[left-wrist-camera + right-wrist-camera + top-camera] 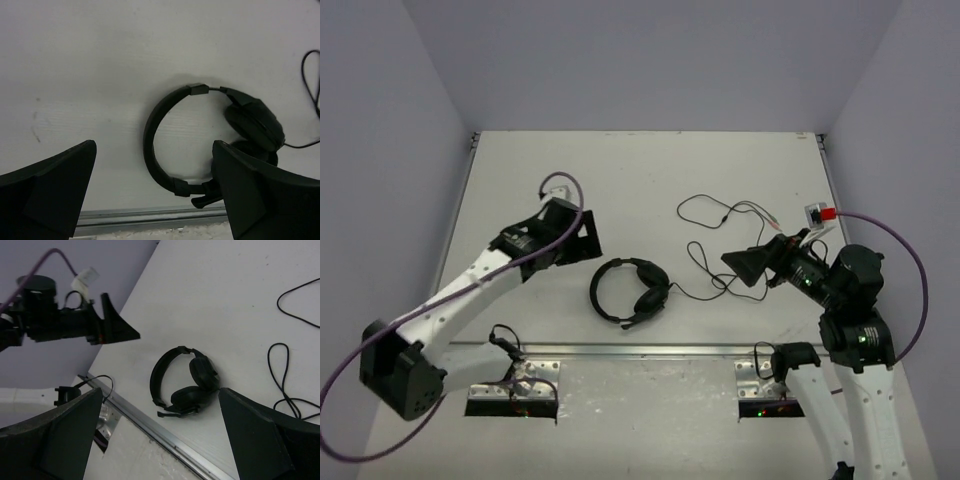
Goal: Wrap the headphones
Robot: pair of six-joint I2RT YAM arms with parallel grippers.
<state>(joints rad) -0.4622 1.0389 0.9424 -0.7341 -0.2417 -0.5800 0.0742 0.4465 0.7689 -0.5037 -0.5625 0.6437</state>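
Left end effector hovers wide and empty, just left of the headphones. The right end effector is also wide (nothing in it) to their right. The headphones lie flat mid-counter by the near edge, with the cable sprawled loose to the far right.

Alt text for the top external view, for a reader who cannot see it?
Black headphones lie flat near the front-centre of a white table, their thin cable trailing in loose loops to the right. The left gripper and right gripper flank them, both open and holding nothing.
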